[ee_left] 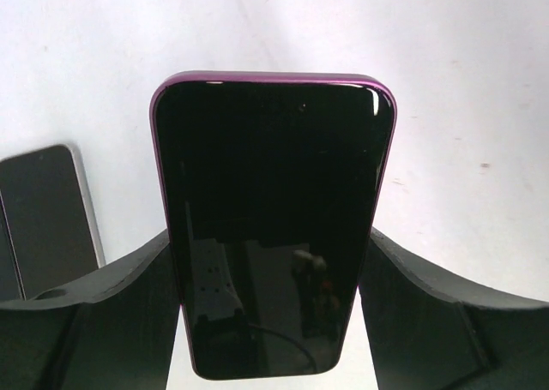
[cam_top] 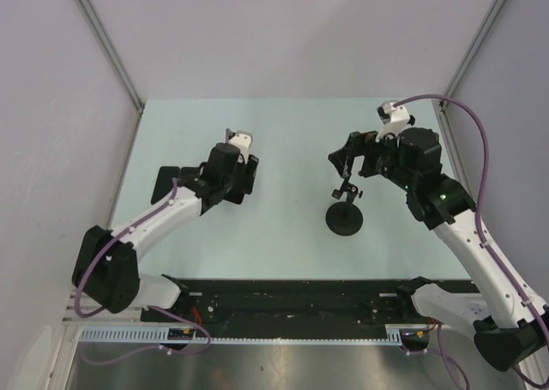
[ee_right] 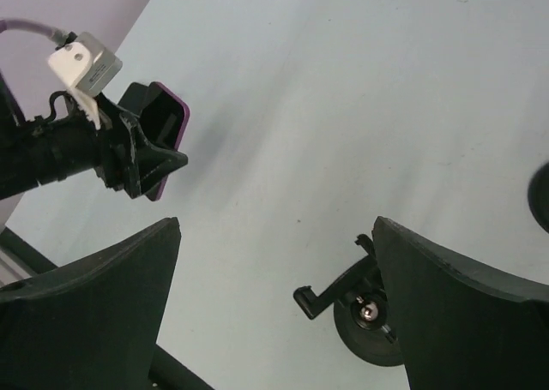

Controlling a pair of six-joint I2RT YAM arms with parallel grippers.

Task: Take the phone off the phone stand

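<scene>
**Phone Out of the Cradle, Held by the Left Arm**

The phone (ee_left: 273, 227), in a purple case with its screen dark, was clamped by its long edges between the jaws of the left gripper (cam_top: 244, 180), well to the left of the phone stand (cam_top: 345, 217) and clear of it. The stand stood with its clamp holding nothing. The right gripper (ee_right: 276, 236) hung just above and behind the stand with its jaws spread wide, gripping nothing.

By this showing the removal itself looked done. The next move probably called for lowering the phone flat onto the table (cam_top: 283, 133) on the left of the stand, then releasing it gently.

Several more dark phones (ee_left: 43, 219) lay on the table farther left of the stand than the held one, so the set-down wanted room beside them.

No brand, label or writing could be read on any phone or on the stand.
</scene>
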